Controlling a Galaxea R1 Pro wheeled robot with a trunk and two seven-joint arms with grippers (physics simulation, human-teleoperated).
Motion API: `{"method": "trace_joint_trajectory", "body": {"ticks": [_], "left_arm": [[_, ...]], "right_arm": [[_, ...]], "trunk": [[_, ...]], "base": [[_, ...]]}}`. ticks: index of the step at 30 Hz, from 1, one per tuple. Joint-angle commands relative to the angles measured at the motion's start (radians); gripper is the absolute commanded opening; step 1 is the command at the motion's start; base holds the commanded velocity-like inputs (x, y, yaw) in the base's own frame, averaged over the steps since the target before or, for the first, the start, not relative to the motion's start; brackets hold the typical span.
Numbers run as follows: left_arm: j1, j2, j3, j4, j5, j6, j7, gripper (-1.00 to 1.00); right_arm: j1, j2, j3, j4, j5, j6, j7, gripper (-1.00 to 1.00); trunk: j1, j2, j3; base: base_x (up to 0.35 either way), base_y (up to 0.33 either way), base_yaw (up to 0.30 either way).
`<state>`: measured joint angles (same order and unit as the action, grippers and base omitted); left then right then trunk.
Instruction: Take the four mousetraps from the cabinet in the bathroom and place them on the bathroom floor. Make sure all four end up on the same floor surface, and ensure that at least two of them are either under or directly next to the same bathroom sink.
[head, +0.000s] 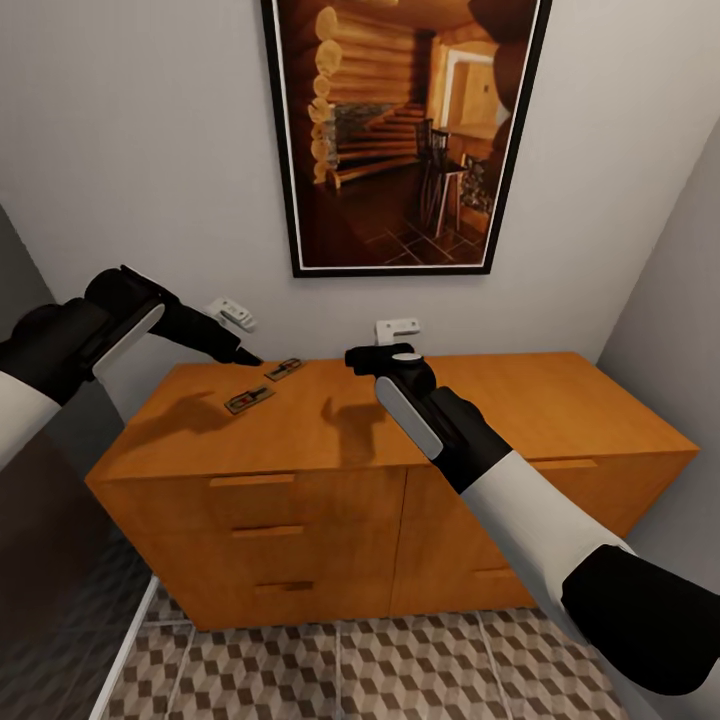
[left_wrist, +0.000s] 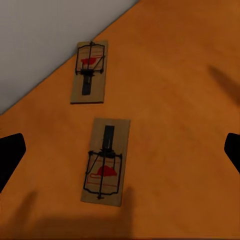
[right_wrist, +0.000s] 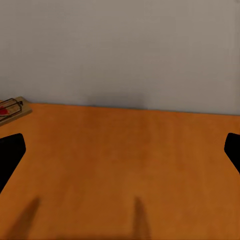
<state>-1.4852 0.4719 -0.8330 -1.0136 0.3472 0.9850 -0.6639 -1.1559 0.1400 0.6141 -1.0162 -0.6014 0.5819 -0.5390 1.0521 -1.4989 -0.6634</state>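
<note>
Two mousetraps lie flat on the top of the orange-brown cabinet (head: 480, 400), near its back left corner: one (head: 250, 400) closer to the front, the other (head: 283, 370) by the wall. My left gripper (head: 243, 356) hovers just above and left of them, open. In the left wrist view the nearer mousetrap (left_wrist: 106, 161) lies between the spread fingertips (left_wrist: 10, 155) and the farther one (left_wrist: 89, 71) lies beyond it. My right gripper (head: 362, 358) hangs open over the middle of the cabinet top with nothing in it. The right wrist view catches a mousetrap (right_wrist: 11, 108) at its edge.
A large framed picture (head: 400, 130) hangs on the wall above the cabinet. Two small white parts of my grippers show just above the top's back edge. The cube-pattern bathroom floor (head: 380, 670) lies in front of the drawers; a grey wall closes the right side.
</note>
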Motion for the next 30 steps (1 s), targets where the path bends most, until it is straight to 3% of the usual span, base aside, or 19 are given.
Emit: {"method": "trace_joint_trajectory", "body": {"ticks": [1,5,12,15,16,18,30], "left_arm": [[-0.001,0.004,-0.003,-0.001,-0.002,0.003,-0.002,1.00],[-0.001,0.033,-0.003,-0.002,-0.029,0.004,-0.003,1.00],[0.000,0.058,-0.004,0.001,-0.038,0.003,-0.002,1.00],[0.009,0.060,-0.010,0.001,-0.039,0.003,-0.002,1.00],[0.018,0.061,-0.044,0.000,-0.039,0.003,-0.002,1.00],[0.019,0.059,-0.054,-0.001,-0.039,0.003,-0.003,1.00],[0.022,0.046,-0.071,-0.005,-0.034,0.003,-0.004,1.00]], "right_arm": [[-0.001,0.000,0.003,-0.001,-0.010,0.001,-0.010,1.00],[0.002,0.000,0.003,-0.001,-0.010,0.001,-0.010,1.00],[0.002,0.001,0.004,-0.001,-0.010,0.001,-0.010,1.00],[0.002,0.001,0.005,-0.002,-0.009,0.001,-0.010,1.00],[0.002,0.000,0.005,-0.002,-0.009,0.001,-0.010,1.00],[0.002,0.000,0.006,-0.002,-0.009,0.001,-0.010,1.00],[0.002,0.000,0.006,-0.002,-0.009,0.001,-0.010,1.00]], "trunk": [[0.000,-0.001,-0.001],[0.000,-0.001,-0.001],[0.000,-0.001,-0.001],[0.000,-0.001,-0.001],[0.000,-0.001,-0.001],[0.000,-0.001,-0.001],[0.000,-0.001,-0.001]], "base": [[0.001,0.000,0.000],[0.092,0.000,0.000],[0.185,0.000,0.000],[0.048,0.000,0.000],[0.007,0.000,0.000],[0.005,0.000,0.000],[0.015,0.000,0.000]]}}
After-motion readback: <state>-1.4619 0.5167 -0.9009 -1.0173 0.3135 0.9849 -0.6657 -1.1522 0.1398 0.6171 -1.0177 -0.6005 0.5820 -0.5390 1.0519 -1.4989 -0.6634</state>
